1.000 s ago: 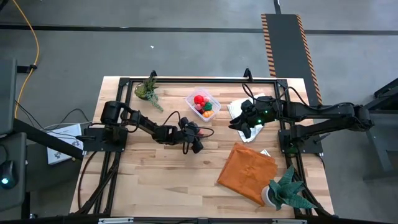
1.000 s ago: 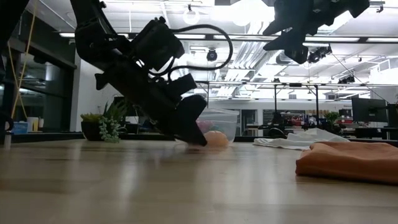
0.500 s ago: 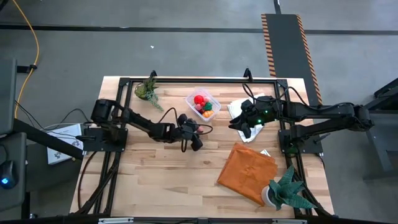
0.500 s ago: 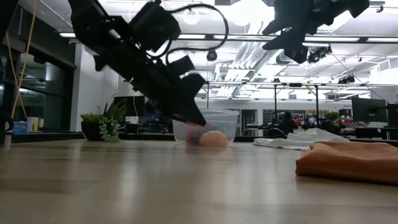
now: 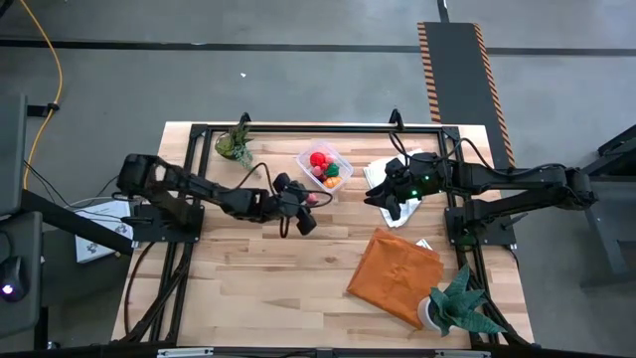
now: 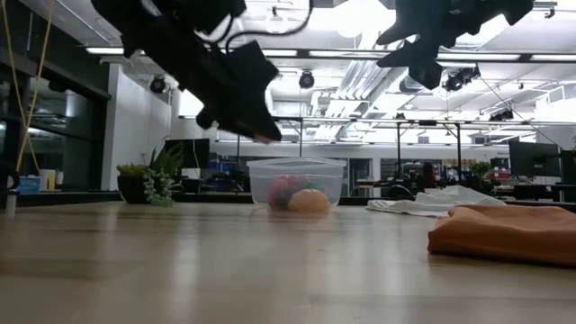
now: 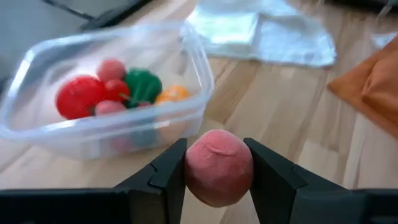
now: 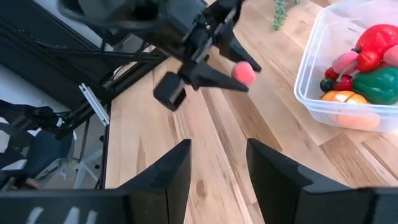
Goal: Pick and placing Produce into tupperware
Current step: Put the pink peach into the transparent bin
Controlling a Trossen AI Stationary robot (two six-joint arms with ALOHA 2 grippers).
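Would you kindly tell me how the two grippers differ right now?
The left gripper is shut on a pink toy fruit, lifted beside the clear container; the right gripper is open and holds nothing. The left is nearer the container; the right hangs over the white cloth. Both are raised off the table.

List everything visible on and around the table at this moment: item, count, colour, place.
tupperware: one, clear, back centre of the table.
produce in the tupperware: several, red, pink, green, orange.
pink produce piece: one, clamped in the left pincer, off the table.
white cloth: one, right of the tupperware.
orange cloth: one, front right.
potted plants: two, green, back left and front right corner.
left pincer: just left of the tupperware.
right pincer: open, empty, raised over the white cloth.
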